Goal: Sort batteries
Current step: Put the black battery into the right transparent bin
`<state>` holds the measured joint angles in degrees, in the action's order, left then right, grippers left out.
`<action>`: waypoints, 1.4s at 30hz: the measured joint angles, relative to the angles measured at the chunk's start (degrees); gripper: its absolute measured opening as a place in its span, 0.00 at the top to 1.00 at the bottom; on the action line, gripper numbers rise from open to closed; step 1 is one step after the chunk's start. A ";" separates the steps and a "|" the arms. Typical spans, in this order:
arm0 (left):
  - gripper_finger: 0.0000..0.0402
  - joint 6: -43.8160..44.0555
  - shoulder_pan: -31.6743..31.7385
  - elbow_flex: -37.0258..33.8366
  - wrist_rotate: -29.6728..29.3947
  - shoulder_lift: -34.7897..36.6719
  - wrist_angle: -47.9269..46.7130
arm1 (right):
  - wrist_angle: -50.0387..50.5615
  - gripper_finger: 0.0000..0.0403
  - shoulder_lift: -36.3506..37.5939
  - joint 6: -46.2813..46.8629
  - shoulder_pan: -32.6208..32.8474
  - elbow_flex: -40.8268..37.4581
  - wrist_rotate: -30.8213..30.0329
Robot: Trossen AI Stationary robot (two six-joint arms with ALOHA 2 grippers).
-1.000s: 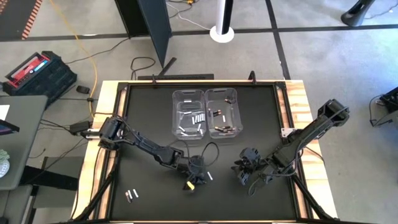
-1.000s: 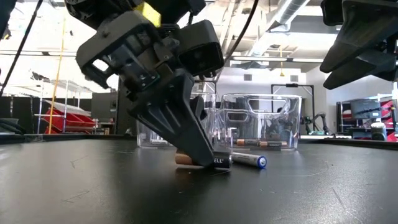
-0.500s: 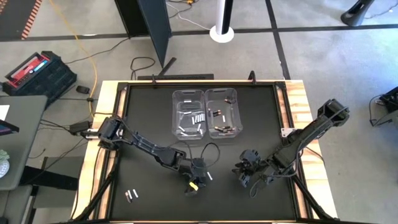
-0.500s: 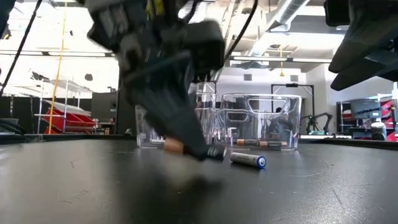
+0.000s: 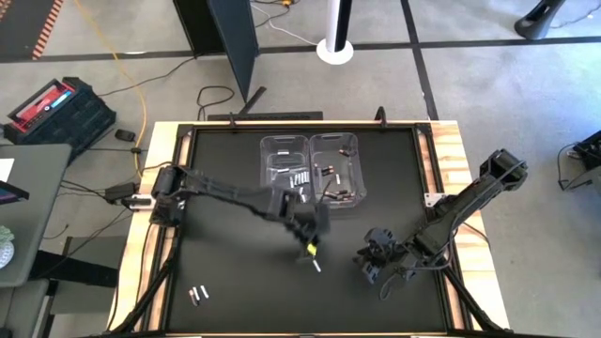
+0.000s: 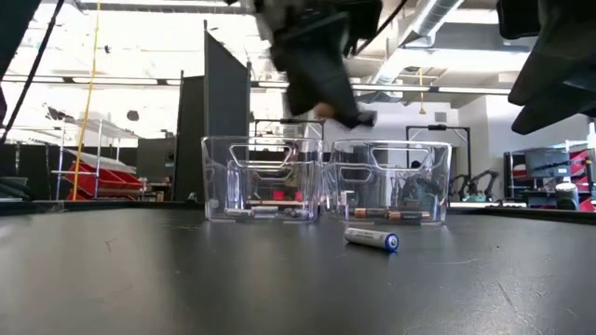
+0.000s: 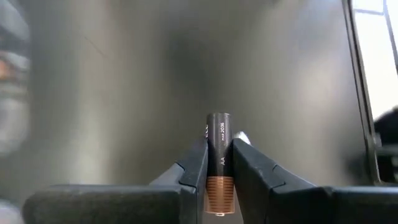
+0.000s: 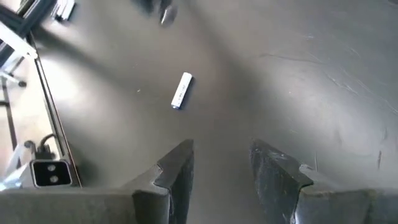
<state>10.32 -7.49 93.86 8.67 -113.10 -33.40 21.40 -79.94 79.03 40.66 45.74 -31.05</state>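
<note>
Sorting of batteries, shown at the moment of carry. Nearest the front edge of the table (image 5: 235, 310), three loose cells (image 5: 197, 296) lie side by side at the left, well apart from everything else. Right of centre, the right gripper (image 8: 219, 163) hangs above the mat with its fingers parted and nothing between them; it waits. On the mat just ahead of it lies a white cell (image 6: 372, 239), flat on its side, apart from both grippers. Over the middle of the table the left gripper (image 7: 219, 160) is raised clear of the surface and clenched on a dark cell (image 7: 218, 149) with a copper-coloured end; the fingers pinch the barrel across its width, the dark end projecting beyond the tips. In the low view the cell shows above the bin rims, near the two bins. Farthest back stand the left bin (image 5: 284, 171) and the right bin (image 5: 336, 169), clear, touching side by side, each already holding several cells.

Handling, by judgement: a cell is rigid, light and smooth, so it will not deform but may roll on the mat or slip endwise from the fingers. The surest hold is across the middle of the barrel, fingers square to its long axis, as here. The cells in the right bin look dark, so that bin is the likely destination.
</note>
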 joint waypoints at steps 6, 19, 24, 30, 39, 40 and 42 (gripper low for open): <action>0.86 -6.76 9.59 7.06 -0.02 0.02 -0.04 | 5.46 0.57 0.00 9.01 -0.41 0.00 0.02; 0.86 -15.22 24.59 12.16 10.54 -8.95 4.81 | 11.33 0.57 -0.02 23.23 -5.02 -1.61 -0.07; 0.86 -16.30 26.07 21.72 10.65 -18.99 1.78 | 10.85 0.57 -0.02 23.58 -7.97 -1.95 -0.14; 0.86 -18.45 27.21 34.85 5.90 -29.19 -5.69 | 9.52 0.57 -0.02 23.58 -10.66 -1.95 -0.15; 0.85 -19.15 27.28 38.82 2.67 -35.02 -9.19 | 8.87 0.57 0.00 24.48 -11.50 -1.92 -0.20; 0.85 -18.92 27.28 38.64 2.69 -35.08 -8.90 | 8.97 0.57 0.00 24.52 -11.50 -1.92 -0.20; 0.84 -18.88 27.28 38.64 2.65 -35.04 -8.70 | 8.96 0.57 0.00 24.52 -11.46 -1.92 -0.20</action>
<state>-8.57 19.79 132.51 11.32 -148.14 -42.11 30.36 -79.94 103.55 29.20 43.81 -31.24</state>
